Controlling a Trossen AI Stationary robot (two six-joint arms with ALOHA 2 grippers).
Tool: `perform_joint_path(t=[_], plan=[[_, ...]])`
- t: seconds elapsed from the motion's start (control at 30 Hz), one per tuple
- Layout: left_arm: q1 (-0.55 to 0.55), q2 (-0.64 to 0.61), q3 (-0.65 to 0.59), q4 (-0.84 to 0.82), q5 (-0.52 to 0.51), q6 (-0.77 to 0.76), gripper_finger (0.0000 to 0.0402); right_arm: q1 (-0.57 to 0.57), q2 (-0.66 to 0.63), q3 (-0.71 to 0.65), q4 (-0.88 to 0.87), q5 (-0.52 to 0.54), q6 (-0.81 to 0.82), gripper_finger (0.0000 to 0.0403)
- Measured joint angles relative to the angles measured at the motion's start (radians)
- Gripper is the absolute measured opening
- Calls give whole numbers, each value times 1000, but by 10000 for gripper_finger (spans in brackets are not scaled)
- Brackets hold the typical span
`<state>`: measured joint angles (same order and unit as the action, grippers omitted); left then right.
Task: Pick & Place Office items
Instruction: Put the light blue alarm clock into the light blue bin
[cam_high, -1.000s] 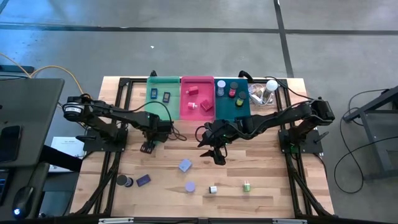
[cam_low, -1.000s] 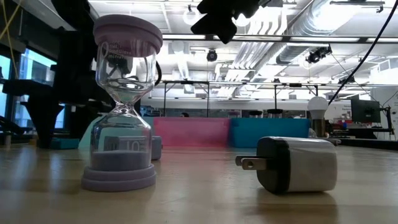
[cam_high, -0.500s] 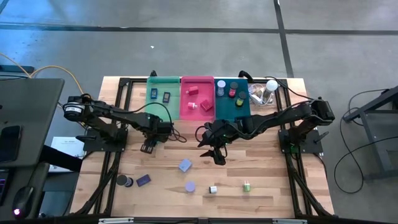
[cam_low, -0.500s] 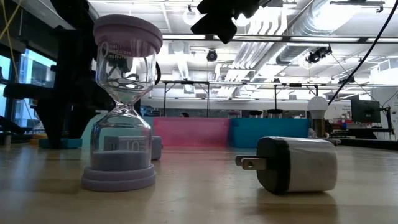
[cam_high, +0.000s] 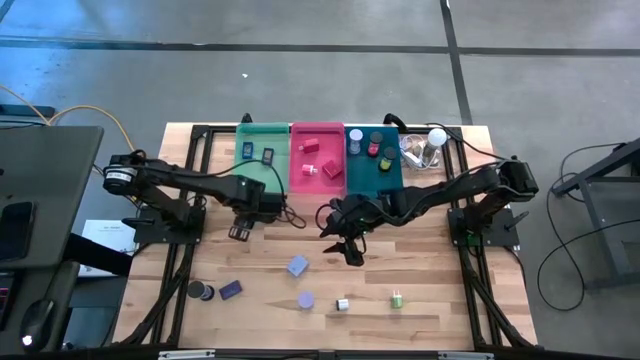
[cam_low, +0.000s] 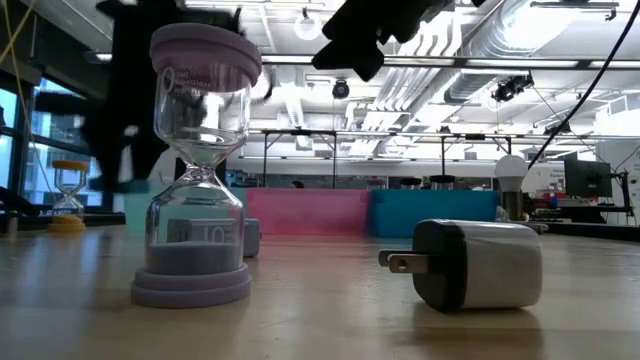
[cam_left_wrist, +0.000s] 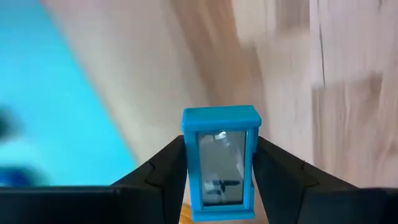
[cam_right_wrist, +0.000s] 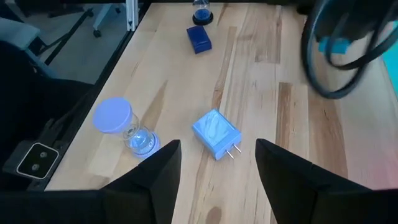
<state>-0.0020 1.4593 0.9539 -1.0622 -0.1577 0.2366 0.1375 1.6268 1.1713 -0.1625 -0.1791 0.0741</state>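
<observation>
My left gripper (cam_high: 240, 232) hangs over the table's left middle, short of the green bin (cam_high: 258, 168), shut on a small blue sand timer (cam_left_wrist: 221, 162). My right gripper (cam_high: 352, 254) is open above the table's middle; its wrist view (cam_right_wrist: 217, 186) looks down on a blue charger (cam_right_wrist: 216, 134) lying flat and a lavender sand timer (cam_right_wrist: 121, 127). In the low view the lavender timer (cam_low: 195, 170) stands upright on its base, and a white plug charger (cam_low: 480, 262) lies on its side. More small items sit in the pink bin (cam_high: 317, 175) and the teal bin (cam_high: 372, 178). My left gripper pinches the blue sand timer between its two fingers (cam_left_wrist: 163, 171), one on each long side of the blue frame (cam_left_wrist: 189, 165). The timer stands lengthwise along the fingers, its end cap (cam_left_wrist: 221, 116) past the fingertips, and it looks lifted clear of the wood.
Near the table's near edge lie a dark roll (cam_high: 197, 290), a purple block (cam_high: 231, 290), a lavender block (cam_high: 297, 265), a small white piece (cam_high: 342, 304) and a green one (cam_high: 396, 299). A white bulb (cam_high: 437, 137) sits far right. An orange timer (cam_low: 68, 198) shows at the left.
My left gripper, now shut on the blue timer, has moved up and toward the table's far edge, closer to the green bin; its views are blurred by the motion. In the low view the arm has cleared away, uncovering the orange timer.
</observation>
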Motion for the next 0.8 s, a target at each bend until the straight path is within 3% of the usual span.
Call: perform_joint_path(t=[0.2, 0.43, 0.67, 0.8], plan=[[43, -2, 160, -85, -60, 92, 155, 14, 0, -55, 141, -41, 25, 195], [231, -3, 296, -120, -60, 260, 155, 52, 0, -58, 160, -45, 26, 195], [521, 8, 310, -32, 144, 392, 155, 87, 0, -58, 159, -30, 1, 195], [633, 41, 304, -33, 162, 399, 155, 99, 0, -58, 158, -31, -14, 195]])
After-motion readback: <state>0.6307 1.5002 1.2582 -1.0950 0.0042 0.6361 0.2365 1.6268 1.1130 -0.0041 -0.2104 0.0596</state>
